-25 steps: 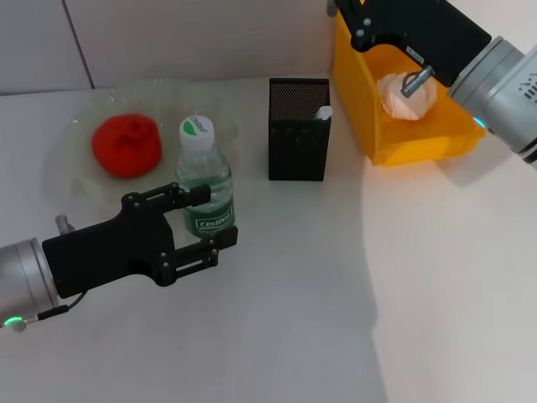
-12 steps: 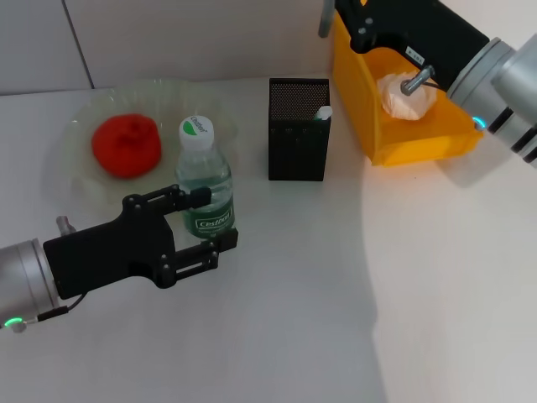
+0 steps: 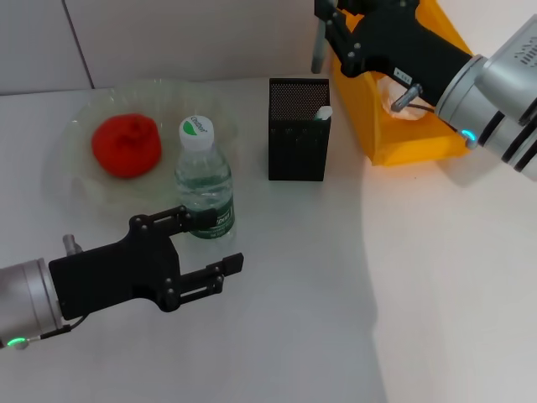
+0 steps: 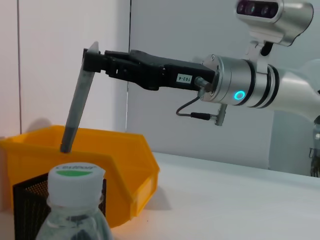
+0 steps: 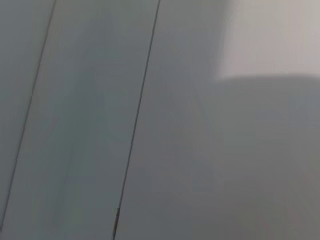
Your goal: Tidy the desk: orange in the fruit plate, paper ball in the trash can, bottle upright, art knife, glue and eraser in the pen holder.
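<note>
While the right gripper (image 3: 323, 23) carried the art knife (image 3: 318, 44) above the far side of the desk (image 3: 277, 311), the step in hand, by judgement, was delivery of that knife into the pen holder (image 3: 299, 130). In the left wrist view the knife (image 4: 76, 107) hung tilted, lower end down, with its upper end pinched in the closed jaws, so the right gripper (image 4: 95, 60) was gripping the knife and touched nothing else. For a clean insertion, the lower tip should be brought directly over the holder's open top, clear of the white-tipped item (image 3: 324, 112) at its right edge, which was too small to identify; the stick should be made closer to vertical, lowered until the tip is inside the mesh walls, and only then released. Contact with the rim of the trash can (image 3: 373, 126) just beside the holder should be avoided, and the paper ball (image 3: 401, 101) lay inside that can. The left gripper (image 3: 211, 246) sat low on the near left, its jaws open and holding nothing; the upper finger lay near the base of the bottle (image 3: 204, 183), though contact could not be confirmed. The bottle stood upright beside the fruit plate (image 3: 63, 164), where the orange (image 3: 127, 144) rested.
</note>
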Action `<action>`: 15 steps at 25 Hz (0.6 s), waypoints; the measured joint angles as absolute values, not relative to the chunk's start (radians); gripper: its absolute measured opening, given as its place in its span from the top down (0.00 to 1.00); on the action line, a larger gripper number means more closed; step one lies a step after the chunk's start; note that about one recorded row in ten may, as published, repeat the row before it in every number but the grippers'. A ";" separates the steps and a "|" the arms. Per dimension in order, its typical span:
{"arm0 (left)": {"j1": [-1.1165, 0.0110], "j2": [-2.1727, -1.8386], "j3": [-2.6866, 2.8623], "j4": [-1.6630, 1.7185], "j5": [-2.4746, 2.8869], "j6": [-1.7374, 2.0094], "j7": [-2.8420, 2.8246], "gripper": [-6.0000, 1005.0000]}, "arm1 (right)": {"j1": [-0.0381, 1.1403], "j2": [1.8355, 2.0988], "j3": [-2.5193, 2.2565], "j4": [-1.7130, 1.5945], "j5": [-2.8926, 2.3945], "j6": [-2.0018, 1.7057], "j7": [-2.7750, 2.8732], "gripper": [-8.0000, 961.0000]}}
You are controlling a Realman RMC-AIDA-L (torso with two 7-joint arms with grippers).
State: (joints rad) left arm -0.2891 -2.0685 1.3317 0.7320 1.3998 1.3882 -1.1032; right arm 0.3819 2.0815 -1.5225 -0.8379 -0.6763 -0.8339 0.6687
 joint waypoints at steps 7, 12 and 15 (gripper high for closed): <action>-0.288 -2.070 1.338 0.732 1.400 1.388 -1.103 0.32 | 0.419 2.082 -1.532 -0.772 -0.677 -0.831 0.699 0.84; -0.288 -2.068 1.339 0.731 1.401 1.388 -1.103 0.32 | 0.462 2.082 -1.528 -0.699 -0.677 -0.830 0.699 0.84; -0.288 -2.068 1.341 0.730 1.401 1.388 -1.103 0.32 | 0.488 2.082 -1.523 -0.655 -0.677 -0.830 0.697 0.84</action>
